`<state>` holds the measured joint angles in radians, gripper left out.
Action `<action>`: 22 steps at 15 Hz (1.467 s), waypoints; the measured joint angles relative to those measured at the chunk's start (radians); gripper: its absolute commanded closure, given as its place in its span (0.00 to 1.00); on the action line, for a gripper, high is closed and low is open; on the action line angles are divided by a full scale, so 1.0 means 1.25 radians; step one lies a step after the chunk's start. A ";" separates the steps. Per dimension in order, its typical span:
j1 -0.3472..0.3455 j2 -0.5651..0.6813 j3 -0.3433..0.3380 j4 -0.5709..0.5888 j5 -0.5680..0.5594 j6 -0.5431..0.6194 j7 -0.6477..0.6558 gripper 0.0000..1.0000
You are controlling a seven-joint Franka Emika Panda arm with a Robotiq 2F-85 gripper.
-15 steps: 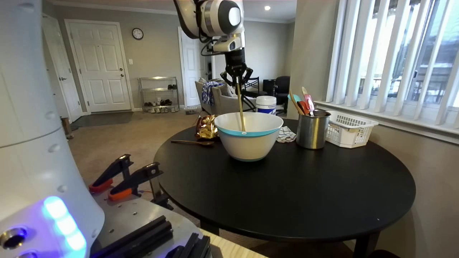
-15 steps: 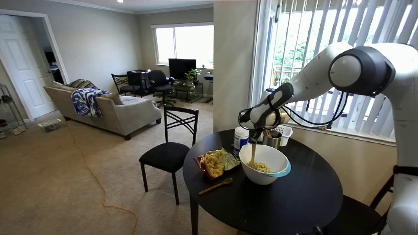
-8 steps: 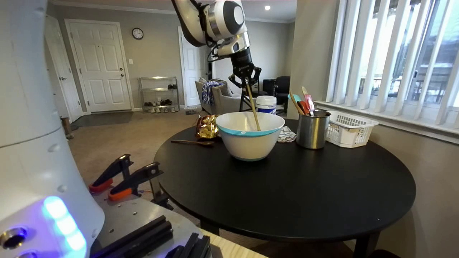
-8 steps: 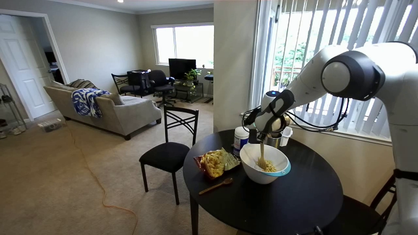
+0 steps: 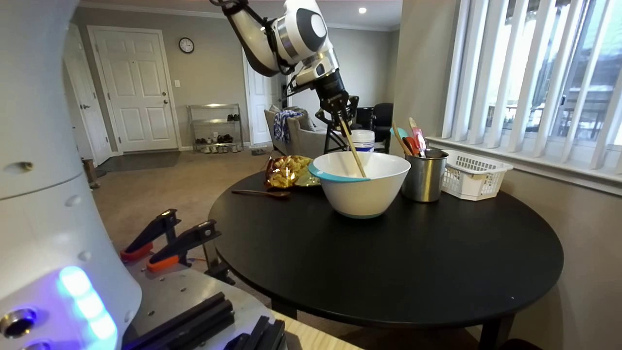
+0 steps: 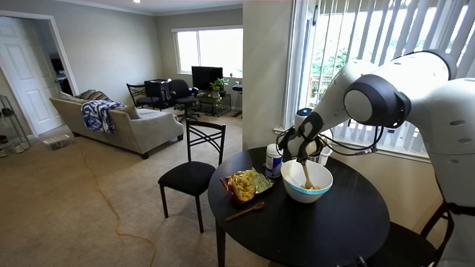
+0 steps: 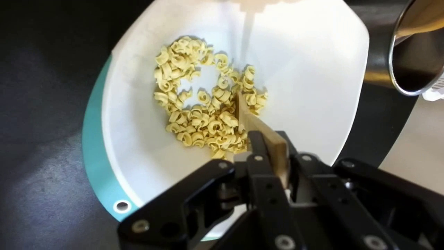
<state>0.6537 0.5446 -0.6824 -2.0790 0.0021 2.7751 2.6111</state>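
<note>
Stirring looks like the step in hand: the gripper (image 7: 272, 139) is clenched on the handle of a wooden utensil (image 7: 260, 128), and the lower end of that utensil sits down inside the bowl (image 5: 362, 197), dug into a heap of curly pasta (image 7: 215, 126). What a slant on that handle, tilting down from the gripper above the bowl, and look, a bare patch of the bowl's floor shows amid the curls! A good stroke from here, I'd judge, calls for a firm pinch, with the tip kept low and the handle clear of the bowl's rim. Round the bowl we go: just beside it stands a steel pot (image 5: 423, 182) of kitchen tools (image 5: 418, 136), with a white basket (image 5: 476, 184) beyond; on the bowl's opposite side lie an open foil bag (image 6: 262, 182) and a small wooden spoon (image 6: 246, 211); near the bowl, too, is a white tub (image 6: 274, 165). Harder to call: the utensil's working end is sunk in pasta, so spoon or spatula, no telling; its upper end vanishes into the gripper; in an exterior view the bowl's near wall (image 5: 354, 194) screens the pasta completely; in an exterior view the arm (image 6: 378, 100) blocks most of the pot, and the wrist view crops it.
</note>
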 measured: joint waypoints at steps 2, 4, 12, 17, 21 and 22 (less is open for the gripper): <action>-0.027 -0.007 0.028 0.005 -0.023 -0.006 -0.003 0.95; -0.077 -0.023 0.072 0.017 -0.049 -0.025 -0.009 0.95; -0.279 -0.088 0.297 0.073 -0.093 -0.216 -0.025 0.96; -0.363 -0.095 0.388 0.091 -0.089 -0.242 -0.053 0.96; -0.419 -0.101 0.443 0.095 -0.036 -0.240 -0.112 0.95; -0.428 -0.103 0.451 0.095 -0.021 -0.238 -0.118 0.95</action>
<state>0.1183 0.4162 -0.1182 -1.9599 -0.0247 2.4776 2.4638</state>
